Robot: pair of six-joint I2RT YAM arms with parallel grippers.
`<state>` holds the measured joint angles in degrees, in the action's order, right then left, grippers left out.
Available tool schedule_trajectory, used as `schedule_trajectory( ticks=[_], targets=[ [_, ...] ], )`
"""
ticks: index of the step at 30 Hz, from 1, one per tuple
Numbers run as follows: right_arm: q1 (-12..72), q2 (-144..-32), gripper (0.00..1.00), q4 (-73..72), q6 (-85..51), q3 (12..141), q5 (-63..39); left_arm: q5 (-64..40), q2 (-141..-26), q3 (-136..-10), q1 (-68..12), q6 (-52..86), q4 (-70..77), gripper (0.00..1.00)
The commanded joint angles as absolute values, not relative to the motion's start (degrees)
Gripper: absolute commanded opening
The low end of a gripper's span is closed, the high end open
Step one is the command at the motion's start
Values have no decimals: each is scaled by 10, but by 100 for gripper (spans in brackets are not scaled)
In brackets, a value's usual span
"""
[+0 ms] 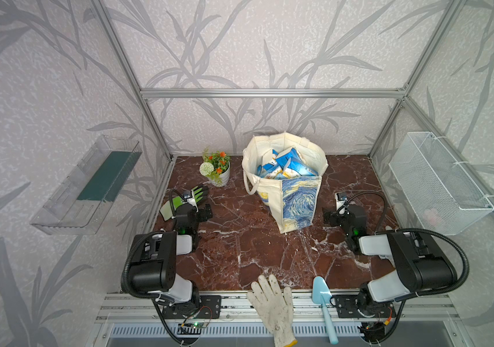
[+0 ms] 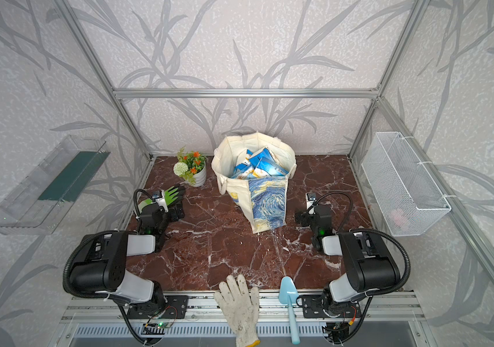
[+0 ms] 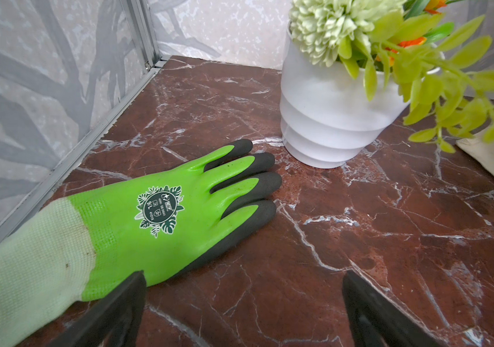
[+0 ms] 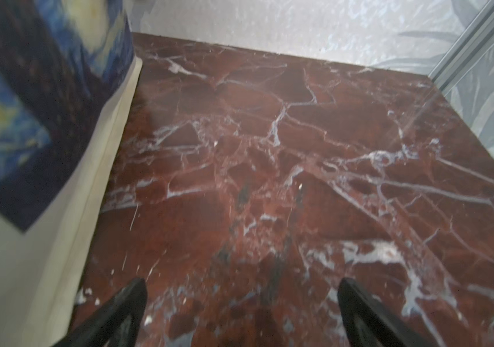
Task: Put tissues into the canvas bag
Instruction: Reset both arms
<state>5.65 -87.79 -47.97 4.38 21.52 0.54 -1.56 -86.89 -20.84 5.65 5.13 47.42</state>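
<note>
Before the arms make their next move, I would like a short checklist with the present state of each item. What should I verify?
1. Left gripper open and empty: ok.
2. Right gripper open and empty: ok.
3. Cream canvas bag with blue-and-yellow swirl print upright, mouth open: ok.
4. Blue-and-white plastic-wrapped tissue packs inside the bag: ok, several show in its mouth.
5. No pack lying on the dark red marble table: ok where visible; behind the bag, cannot tell.
6. Left gripper clear of the green-and-black coated glove: ok, it is above the glove, though one finger overlaps its cuff in the wrist view.
</note>
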Motion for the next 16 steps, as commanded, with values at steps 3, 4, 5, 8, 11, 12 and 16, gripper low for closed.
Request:
schedule_trajectory(
  ticks=[3, 4, 5, 8, 11, 12, 16],
  targets=[
    [55, -877, 99, -473, 62, 234, -32, -4, -868, -225, 51, 46, 472, 99],
    [54, -872, 99, -448, 62, 242, -33, -4, -868, -225, 50, 46, 472, 99],
    [52, -875, 99, -448, 60, 242, -35, -4, -868, -225, 50, 46, 471, 99],
    [52, -874, 99, -452, 60, 240, -35, -3, -868, -226, 50, 46, 471, 99],
    [51, -875, 99, -448, 59, 243, -36, -2, -868, -226, 50, 46, 472, 99],
    [51, -875, 99, -446, 59, 243, -38, -2, -868, -226, 50, 46, 472, 99],
    [49, -875, 99, -446, 59, 244, -40, -1, -868, -226, 49, 46, 471, 99]
  ],
)
